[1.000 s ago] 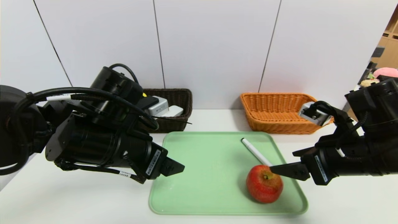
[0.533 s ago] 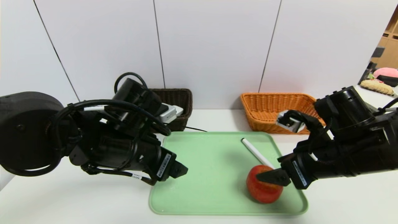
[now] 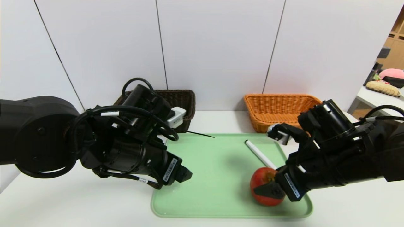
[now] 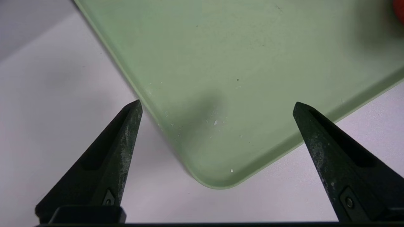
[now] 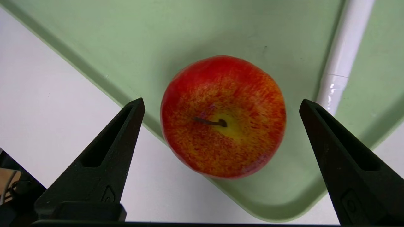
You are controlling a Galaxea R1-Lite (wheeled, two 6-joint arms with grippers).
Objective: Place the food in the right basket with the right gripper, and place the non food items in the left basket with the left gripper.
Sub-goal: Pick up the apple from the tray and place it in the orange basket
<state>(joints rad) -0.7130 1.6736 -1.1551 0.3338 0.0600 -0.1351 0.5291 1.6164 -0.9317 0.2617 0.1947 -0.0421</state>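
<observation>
- No wording or number can be read.
- A white label (image 3: pixel 169 169) with a barcode-like pattern stands on the left gripper (image 4: pixel 217 102), over the left edge of the green tray (image 3: pixel 205 195); its print is too small.
- A similar pale label (image 3: pixel 292 186) stands on the right gripper (image 5: pixel 222 100), over the tray's right part; its characters are illegible.
- A small white cable tag (image 3: pixel 143 180) on the left arm, just left of the tray, bears dark, unreadable marks.
</observation>
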